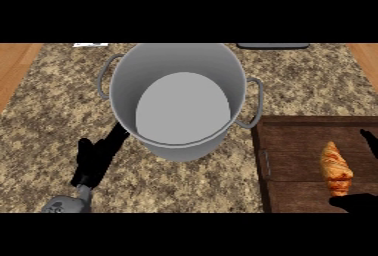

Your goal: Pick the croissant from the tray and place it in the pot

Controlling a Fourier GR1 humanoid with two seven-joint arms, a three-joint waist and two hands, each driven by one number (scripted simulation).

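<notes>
1. The croissant lies on the tray, between my right hand's fingers and thumb, untouched.
2. My left hand rests open beside the pot.

The right hand is mostly cut off by the picture's edge beside the tray, so its fingers cannot be read. The tray itself runs off that same edge.
</notes>
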